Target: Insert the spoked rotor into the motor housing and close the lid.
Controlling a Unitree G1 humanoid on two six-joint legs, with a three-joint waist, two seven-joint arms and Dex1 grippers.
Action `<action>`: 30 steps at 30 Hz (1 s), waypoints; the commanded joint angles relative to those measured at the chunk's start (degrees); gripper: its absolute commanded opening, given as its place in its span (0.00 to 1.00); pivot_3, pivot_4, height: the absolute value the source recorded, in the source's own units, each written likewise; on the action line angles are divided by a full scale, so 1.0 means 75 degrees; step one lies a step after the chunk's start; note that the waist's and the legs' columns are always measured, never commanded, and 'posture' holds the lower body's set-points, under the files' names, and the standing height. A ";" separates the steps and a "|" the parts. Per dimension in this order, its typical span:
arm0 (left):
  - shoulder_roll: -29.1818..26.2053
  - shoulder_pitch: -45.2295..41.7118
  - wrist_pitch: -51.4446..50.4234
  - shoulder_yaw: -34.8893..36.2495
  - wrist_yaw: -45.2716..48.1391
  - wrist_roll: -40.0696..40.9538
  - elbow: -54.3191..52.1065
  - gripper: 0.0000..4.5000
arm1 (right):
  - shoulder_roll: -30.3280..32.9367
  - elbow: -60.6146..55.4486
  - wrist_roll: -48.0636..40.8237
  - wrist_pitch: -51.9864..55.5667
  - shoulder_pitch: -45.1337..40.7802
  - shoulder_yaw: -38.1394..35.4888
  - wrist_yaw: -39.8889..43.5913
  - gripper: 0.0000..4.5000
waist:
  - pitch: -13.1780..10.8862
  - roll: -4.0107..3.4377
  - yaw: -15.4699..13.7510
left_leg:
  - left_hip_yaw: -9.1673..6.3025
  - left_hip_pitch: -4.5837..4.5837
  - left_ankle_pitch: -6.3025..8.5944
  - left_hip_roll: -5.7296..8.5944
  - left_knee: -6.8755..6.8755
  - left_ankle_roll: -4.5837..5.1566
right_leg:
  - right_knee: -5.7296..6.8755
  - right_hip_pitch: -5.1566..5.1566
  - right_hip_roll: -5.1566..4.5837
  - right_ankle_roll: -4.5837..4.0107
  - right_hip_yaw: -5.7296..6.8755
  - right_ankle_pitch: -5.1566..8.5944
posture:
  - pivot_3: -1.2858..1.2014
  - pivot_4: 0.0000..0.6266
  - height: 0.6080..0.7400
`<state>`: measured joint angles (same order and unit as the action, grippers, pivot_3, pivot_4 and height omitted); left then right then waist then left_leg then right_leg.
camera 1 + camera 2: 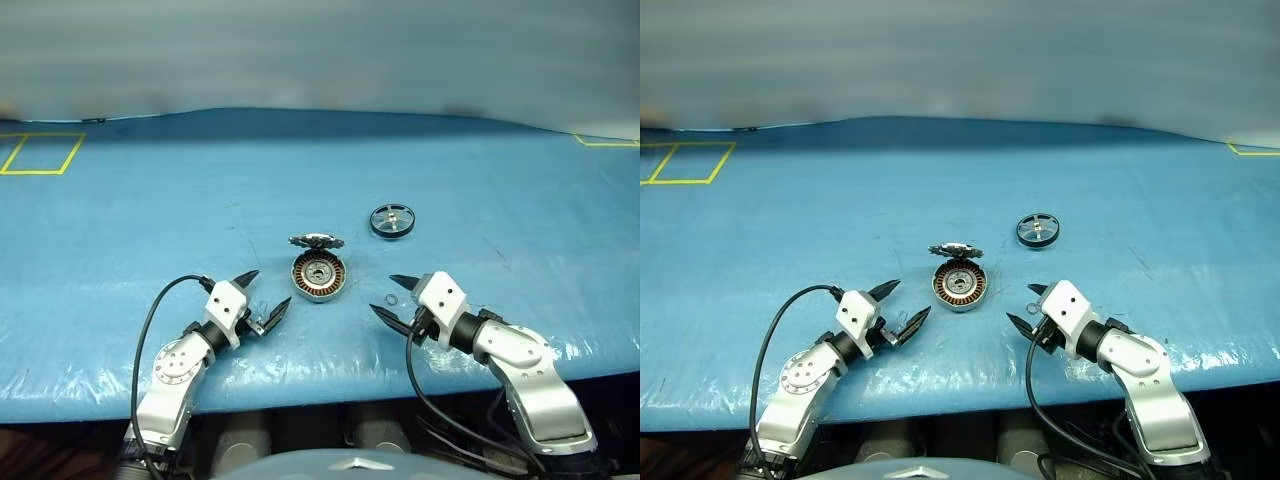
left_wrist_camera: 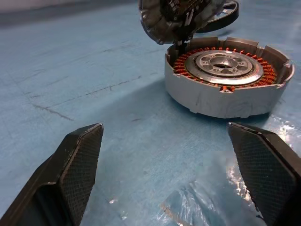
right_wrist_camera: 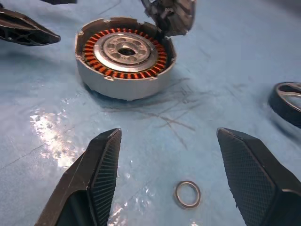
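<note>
The motor housing (image 1: pixel 319 277) sits on the blue-covered counter (image 1: pixel 120 230), between the 2 arms and slightly ahead of them. Its copper-brown windings and central hub are exposed. The lid (image 1: pixel 316 241) stands raised on the hinge at the housing's far edge, not closed. The spoked rotor (image 1: pixel 392 221) lies flat on the counter, beyond the housing and to its right, well apart from it and not inserted.

The left gripper (image 1: pixel 267 294) is near the housing's left side, its fingers (image 2: pixel 77 165) spread wide and grasping nothing. The right gripper (image 1: pixel 389 297) is near the housing's right side, fingers (image 3: pixel 101 172) likewise released and empty. A small metal ring (image 3: pixel 187 194) lies on the counter between the right fingers, touching neither. Yellow tape outlines (image 1: pixel 40 153) mark the counter's far left and far right corners.
</note>
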<state>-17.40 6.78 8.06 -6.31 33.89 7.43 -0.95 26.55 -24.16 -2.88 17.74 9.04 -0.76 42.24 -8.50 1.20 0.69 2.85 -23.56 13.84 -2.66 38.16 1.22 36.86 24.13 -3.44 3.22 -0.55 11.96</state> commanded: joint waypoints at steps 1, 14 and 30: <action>-0.0104 -0.0006 0.0577 -0.0008 0.0383 0.0219 -0.0151 1.00 | -0.0171 0.0314 -0.0073 -0.0279 0.0062 -0.0137 -0.0471 0.76 | 0.0001 0.0001 -0.0008 | 0.0000 0.0001 0.0000 0.0000 0.0001 0.0000 | 0.0000 -0.0001 0.0000 0.0000 0.0003 0.0000 | 0.52 0.24 1.00; -0.0196 0.0203 0.0709 -0.0092 0.0904 0.0302 -0.0149 1.00 | -0.0266 0.1678 -0.0123 -0.0320 0.0158 0.0101 -0.0915 0.76 | 0.0006 -0.0004 -0.0013 | 0.0018 -0.0013 -0.0001 0.0001 -0.0007 0.0002 | -0.0001 0.0015 0.0006 -0.0002 -0.0002 0.0000 | 0.52 0.24 1.00; -0.0197 0.0201 0.0676 -0.0140 0.0764 0.0154 -0.0084 1.00 | -0.0119 0.1355 -0.0796 0.0077 0.0121 0.0307 -0.0563 0.15 | 0.0023 0.0006 -0.0019 | -0.0003 -0.0003 -0.0001 0.0001 -0.0001 0.0002 | -0.0001 0.0006 0.0001 -0.0001 -0.0004 0.0000 | 0.52 0.24 1.00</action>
<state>-18.55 8.37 11.97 -7.29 39.88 8.94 -0.95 25.05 -12.41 -7.61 16.99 9.60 1.02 36.75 -8.32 1.24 0.54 2.83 -23.59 13.84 -2.65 38.14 1.24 36.85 24.18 -3.44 3.21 -0.58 11.95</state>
